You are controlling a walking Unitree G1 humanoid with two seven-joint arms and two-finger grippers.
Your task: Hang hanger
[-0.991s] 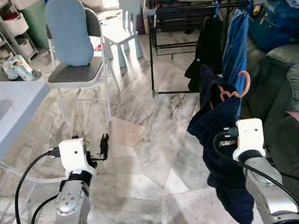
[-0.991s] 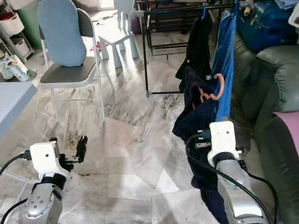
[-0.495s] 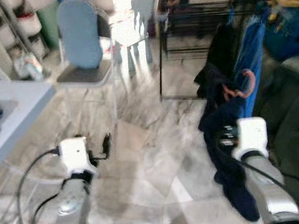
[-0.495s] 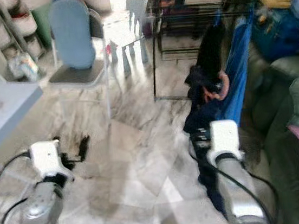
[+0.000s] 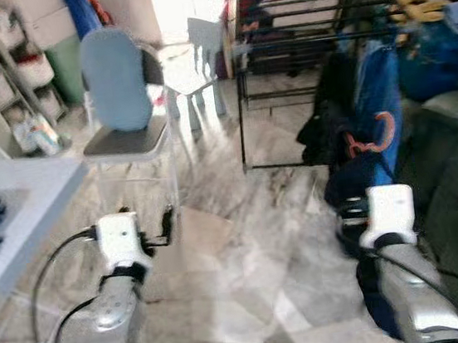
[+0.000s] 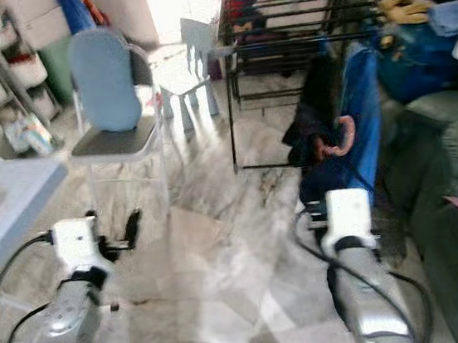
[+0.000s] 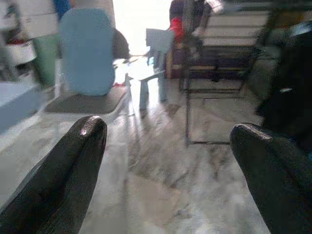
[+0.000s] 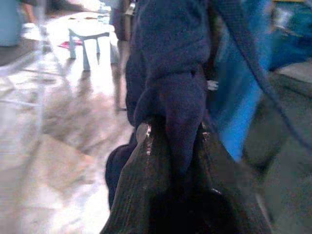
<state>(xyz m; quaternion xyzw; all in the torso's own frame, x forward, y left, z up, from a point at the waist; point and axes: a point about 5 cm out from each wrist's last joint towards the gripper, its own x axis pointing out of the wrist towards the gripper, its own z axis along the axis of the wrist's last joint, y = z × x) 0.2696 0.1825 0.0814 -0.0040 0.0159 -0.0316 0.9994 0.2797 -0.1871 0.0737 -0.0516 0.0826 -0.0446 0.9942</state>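
Now the black metal drying rack (image 5: 310,11) looks closer than a second ago. Right hand (image 8: 173,146) stays clamped on the dark navy garment (image 8: 170,63), whose salmon-pink plastic hanger (image 5: 371,136) pokes up above it; left hand (image 7: 170,161) hangs with fingers apart over the marble floor (image 5: 245,236)

Daylight poured in from a doorway (image 5: 179,6) at the far end of the room, blown out to plain white there. It threw a bright sheen along the marble floor (image 5: 246,245), strongest beneath the small stool (image 6: 183,72) and fading toward the near edge. Both head views were soft with motion blur; the drying rack (image 5: 301,12) bars and the shelves (image 5: 0,74) at far left were smeared. The right side by the sofa (image 6: 452,152) lay in shade. In the left wrist view the left claw (image 7: 168,161) fingers (image 7: 63,180) were dark and in focus, one catching a small glint. The right wrist view was fairly bright, the navy garment (image 8: 175,73) slightly soft but its folds plainly visible.
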